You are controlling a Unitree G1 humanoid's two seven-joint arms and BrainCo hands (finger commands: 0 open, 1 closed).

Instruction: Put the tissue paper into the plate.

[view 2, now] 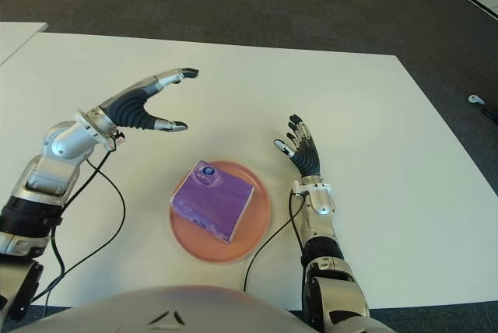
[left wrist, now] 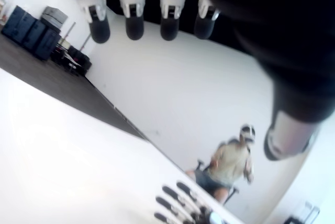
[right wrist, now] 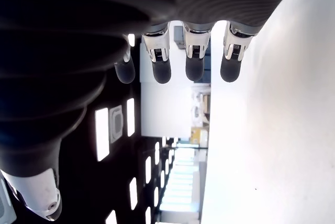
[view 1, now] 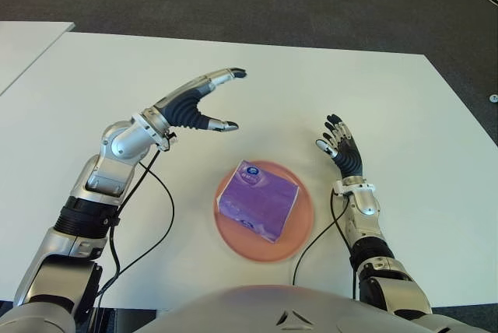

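Note:
A purple tissue pack [view 1: 258,200] lies inside the salmon-pink plate [view 1: 299,237] near the table's front edge. My left hand [view 1: 212,99] hovers above the table to the upper left of the plate, with fingers spread and nothing between them. To the right of the plate my right hand [view 1: 340,145] shows with its fingers straight and apart, also holding nothing. The left wrist view shows that hand's fingertips [left wrist: 134,25] apart with only the room behind them.
The white table [view 1: 327,92] stretches wide around the plate. Black cables [view 1: 159,216] run from both forearms toward the front edge. Another white table [view 1: 23,41] stands at the far left. A person [left wrist: 229,164] sits in the background of the left wrist view.

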